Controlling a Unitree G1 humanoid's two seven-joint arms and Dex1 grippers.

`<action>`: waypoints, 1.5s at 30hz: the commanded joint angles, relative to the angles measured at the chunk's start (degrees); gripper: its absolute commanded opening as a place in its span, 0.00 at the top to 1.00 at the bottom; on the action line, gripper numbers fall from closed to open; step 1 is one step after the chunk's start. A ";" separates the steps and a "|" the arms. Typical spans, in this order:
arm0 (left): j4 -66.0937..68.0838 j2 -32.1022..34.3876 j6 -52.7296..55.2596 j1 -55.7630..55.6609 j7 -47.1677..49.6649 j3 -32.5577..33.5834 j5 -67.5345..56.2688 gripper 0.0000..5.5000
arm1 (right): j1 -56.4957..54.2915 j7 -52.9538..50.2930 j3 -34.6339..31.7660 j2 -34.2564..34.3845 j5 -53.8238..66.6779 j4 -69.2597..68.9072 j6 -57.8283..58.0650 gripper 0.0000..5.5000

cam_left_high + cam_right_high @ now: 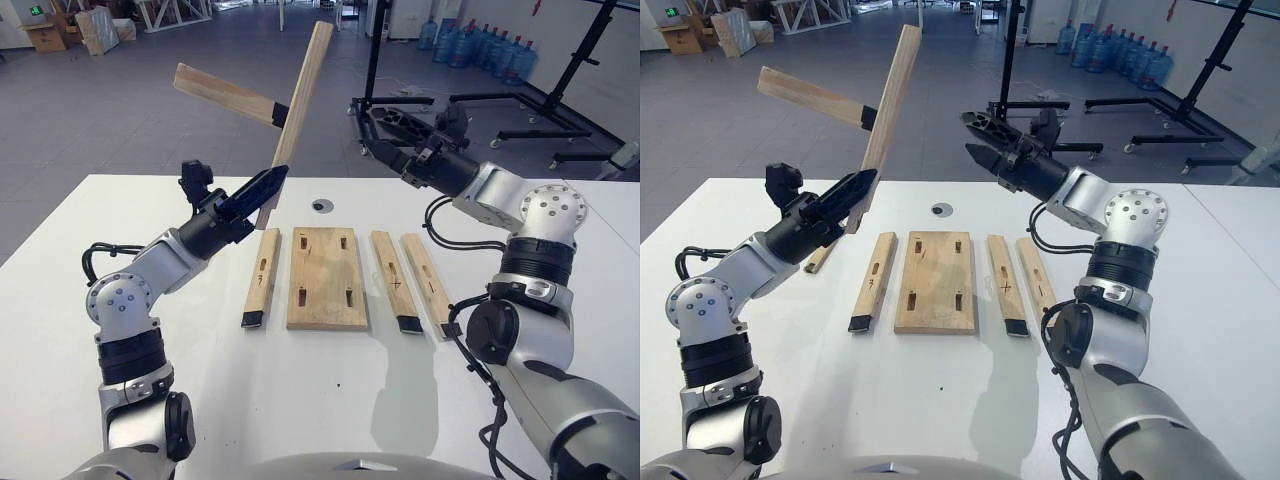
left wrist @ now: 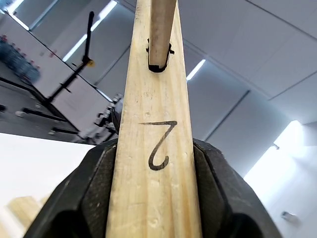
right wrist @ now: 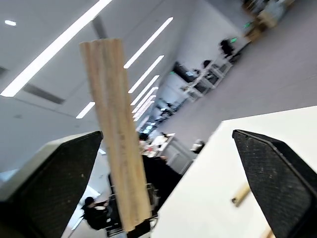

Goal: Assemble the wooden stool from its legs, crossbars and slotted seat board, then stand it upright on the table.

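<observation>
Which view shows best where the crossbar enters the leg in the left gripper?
The left wrist view: close up, the crossbar sits in the slot of the leg. The eye views show the joined pair whole, from farther off. The right wrist view shows the leg's upper end.

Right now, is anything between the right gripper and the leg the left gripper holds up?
Nothing visible: open air separates the open right gripper from the raised leg in the left gripper. The crossbar juts from the leg's other side.
</observation>
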 commanded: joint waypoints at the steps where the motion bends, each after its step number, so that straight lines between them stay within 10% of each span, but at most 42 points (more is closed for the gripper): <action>1: -0.13 -0.77 2.77 1.49 0.92 -2.50 -6.80 0.63 | 1.75 -1.48 -2.31 3.09 9.28 -2.87 3.09 0.13; 39: -7.05 3.75 -2.07 9.27 2.50 -13.02 -9.50 0.63 | 10.34 -15.66 13.38 5.71 26.41 -13.37 -10.04 0.13; 45: -6.53 4.16 -2.47 8.74 2.40 -13.04 -9.43 0.63 | 10.36 -15.55 14.31 4.88 27.03 -12.93 -10.81 0.32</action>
